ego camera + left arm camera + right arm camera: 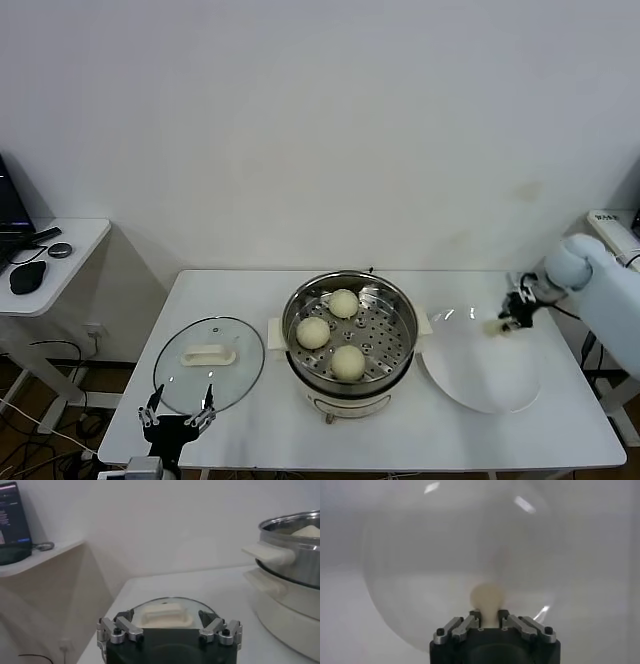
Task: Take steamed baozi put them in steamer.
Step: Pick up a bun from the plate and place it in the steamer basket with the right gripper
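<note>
The steel steamer (385, 300) stands mid-table with three cream-white baozi on its perforated tray: one at the back (343, 303), one on the left (313, 332), one at the front (348, 361). My right gripper (510, 318) is shut on the fourth baozi (495, 327) over the far right part of the white plate (480, 385). In the right wrist view the baozi (487, 596) is squeezed between the gripper's (489, 616) fingers, with the plate (420, 570) beyond. My left gripper (178, 416) is open and empty at the table's front left edge.
The glass lid (235, 345) with its white handle lies flat left of the steamer, just beyond my left gripper (169, 622); it also shows in the left wrist view (165, 611), with the steamer (295, 550) to one side. A side table (60, 250) stands far left.
</note>
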Available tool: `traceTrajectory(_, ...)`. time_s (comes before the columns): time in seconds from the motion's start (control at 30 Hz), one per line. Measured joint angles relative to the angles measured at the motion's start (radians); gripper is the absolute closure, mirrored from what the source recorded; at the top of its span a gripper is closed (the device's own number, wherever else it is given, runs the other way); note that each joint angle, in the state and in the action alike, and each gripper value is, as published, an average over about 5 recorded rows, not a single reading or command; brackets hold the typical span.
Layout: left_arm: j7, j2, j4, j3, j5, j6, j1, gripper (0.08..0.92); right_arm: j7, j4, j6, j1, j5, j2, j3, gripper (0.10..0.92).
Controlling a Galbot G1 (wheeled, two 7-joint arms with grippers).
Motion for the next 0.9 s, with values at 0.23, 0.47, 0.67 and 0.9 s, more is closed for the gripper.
traceTrajectory(0.23,0.0,0.005,-0.024,0.001,0.009,0.006,-0.007,0.177,-0.013,0.133,-0.152,0.24,0.236,0.02,-0.204,0.679)
traceTrajectory(0.47,-0.002,0.007,-0.049,0.008,0.009,0.006,-0.011,0.177,-0.012,0.25,-0.307,0.465,0.456,0.09,-0.401,0.636)
traceTrajectory(0.67,-0.003,0.004,-0.063,0.012,0.006,0.006,-0.017,0.177,0.003,0.303,-0.406,0.57,0.581,0.16,-0.535,0.635)
traceTrajectory(0.9,0.0,-0.002,-0.078,0.022,0.003,0.012,-0.029,0.177,0.036,0.326,-0.491,0.613,0.634,0.234,-0.666,0.635)
